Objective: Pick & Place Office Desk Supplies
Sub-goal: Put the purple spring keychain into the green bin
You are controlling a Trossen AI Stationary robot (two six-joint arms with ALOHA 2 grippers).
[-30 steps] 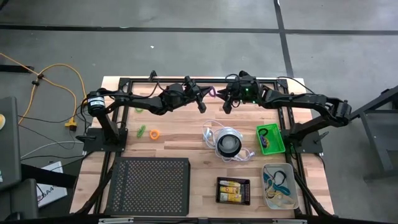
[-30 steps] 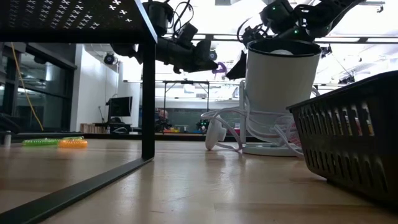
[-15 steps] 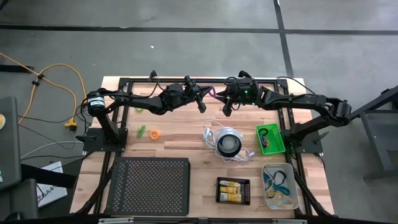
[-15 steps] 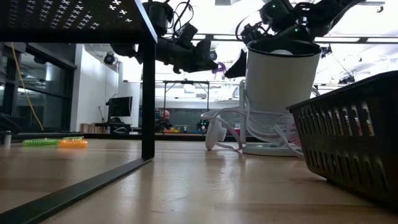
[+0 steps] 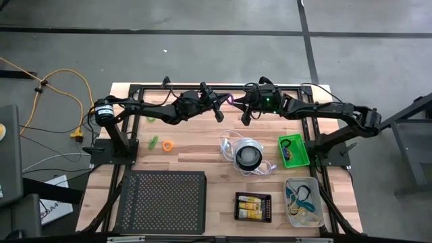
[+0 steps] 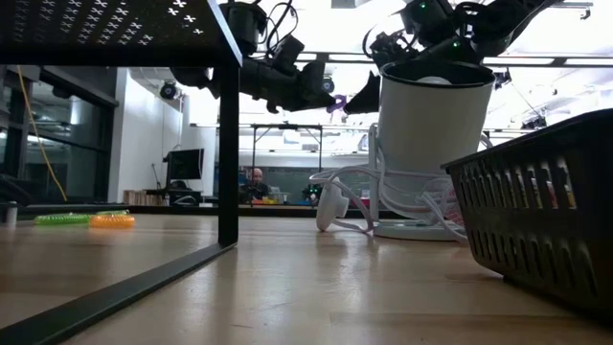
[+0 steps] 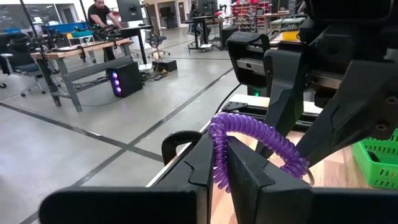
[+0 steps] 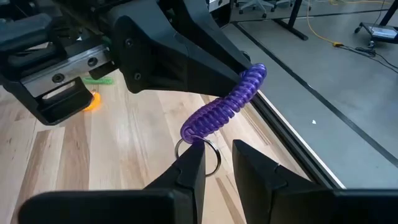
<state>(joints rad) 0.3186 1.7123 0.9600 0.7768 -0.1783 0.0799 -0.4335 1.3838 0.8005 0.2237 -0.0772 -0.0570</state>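
Observation:
A purple coiled loop (image 8: 227, 102) with a metal ring (image 8: 208, 163) at one end hangs above the table's far edge, between my two grippers. My left gripper (image 7: 222, 149) reaches in from the table's left and is shut on the coil. My right gripper (image 8: 219, 152) faces it from the right, open. The ring end lies at the tip of one of its fingers (image 8: 193, 163). From above, the loop (image 5: 231, 100) shows between the left gripper (image 5: 225, 101) and the right gripper (image 5: 241, 103). A green loop (image 5: 154, 142) and an orange loop (image 5: 167, 145) lie flat on the table's left part. My left gripper pinches the coil's end away from the ring (image 7: 217, 138) between its two fingers. The fingers are level and come from the table's left. The coil arches out past the fingertips toward the right gripper, clear of the table. I cannot tell whether my right gripper touches the ring end.
A round white-and-black object (image 5: 248, 155) with a white cord stands mid-table. A green tray (image 5: 302, 159) sits at the right, with a clear tray (image 5: 291, 214) and a black tray (image 5: 237, 206) along the near edge. A black perforated stand (image 5: 162, 201) fills the near left.
My right gripper has rolled slightly at the loop's ring end, staying in place. The left gripper and the purple loop have kept still.

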